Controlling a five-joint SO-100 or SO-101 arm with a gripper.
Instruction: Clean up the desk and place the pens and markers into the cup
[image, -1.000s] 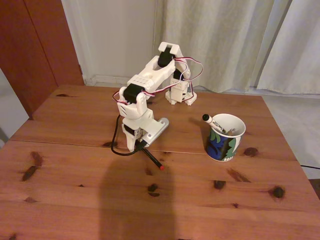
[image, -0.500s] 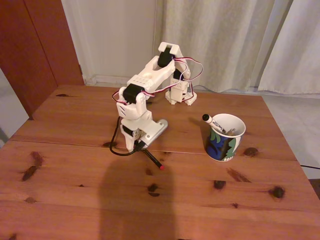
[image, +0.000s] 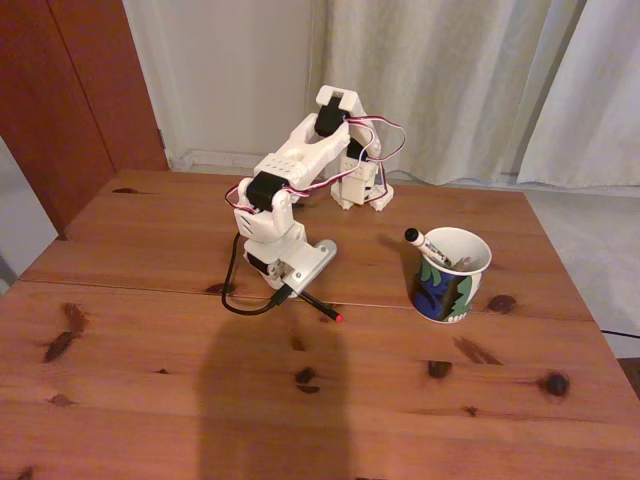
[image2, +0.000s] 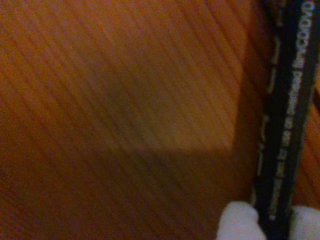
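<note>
The arm reaches forward and down over the middle of the worktop (image: 150, 400), and its jaws are clenched on the black pen (image: 318, 305), which sticks out of the gripper (image: 289, 290) toward four o'clock in the fixed view, red tip (image: 340, 318) outermost. The grip sits at the blunt end, so most of the barrel hangs free; that suits a drop into a mug, since the long free part can go in first. The tip looks close to the wood, and whether it touches cannot be told from this angle. In the wrist view the pen (image2: 282, 115) runs up the right edge with pale lettering along its side, pinched between two white fingertips (image2: 237, 222) at the bottom, and the wood grain behind is blurred.

The cup (image: 448, 275) stands at three o'clock from the gripper, well apart from it, near the right side of the worktop. A white marker (image: 425, 243) with a black cap already leans inside, its capped end poking over the rim at the ten o'clock side. That lean matters: the free opening is on the far and right part of the mouth, so the pen probably needs carrying across and tilting steeper before release, or it may knock the marker or catch the rim.
</note>
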